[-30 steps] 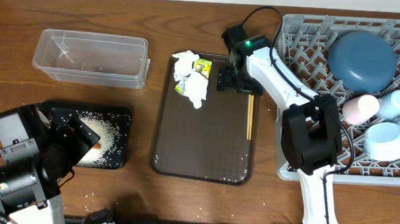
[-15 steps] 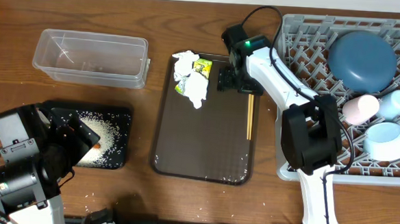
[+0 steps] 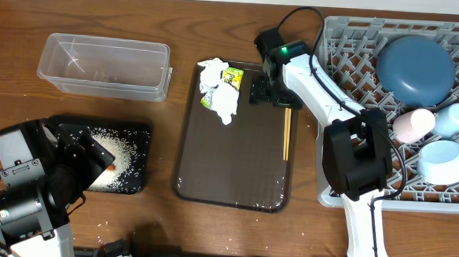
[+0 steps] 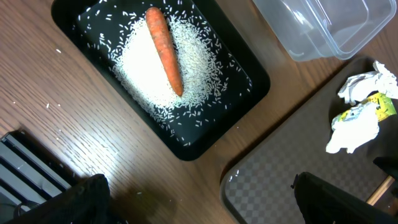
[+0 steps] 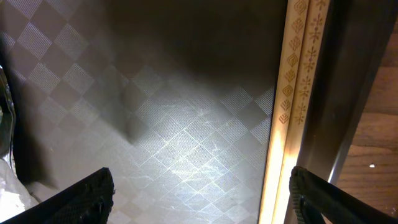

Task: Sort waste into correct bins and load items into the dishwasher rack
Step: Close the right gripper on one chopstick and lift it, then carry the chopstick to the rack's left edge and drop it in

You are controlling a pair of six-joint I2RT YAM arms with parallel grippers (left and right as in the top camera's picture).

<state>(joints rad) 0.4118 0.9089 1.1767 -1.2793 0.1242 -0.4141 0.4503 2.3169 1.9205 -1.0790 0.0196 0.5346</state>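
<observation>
The wooden chopsticks (image 3: 287,134) lie along the right side of the brown serving tray (image 3: 234,184). My right gripper (image 3: 269,93) is open, low over the tray's top right; in its wrist view (image 5: 199,202) the chopsticks (image 5: 287,112) pass just inside its right finger. Crumpled napkins (image 3: 220,89) and a green-yellow wrapper (image 3: 231,77) lie at the tray's top left. The black tray (image 3: 139,132) holds rice (image 4: 149,68) and the carrot (image 4: 165,50). The clear container (image 3: 105,65) is empty. My left gripper (image 4: 199,199) is open and empty over the table.
The grey rack (image 3: 350,72) on the right holds the dark-blue plate (image 3: 415,69), whitish-pink cup (image 3: 413,124), small light-blue cup (image 3: 454,118) and light-blue bowl (image 3: 445,162). Loose rice grains lie on the wood round the black tray.
</observation>
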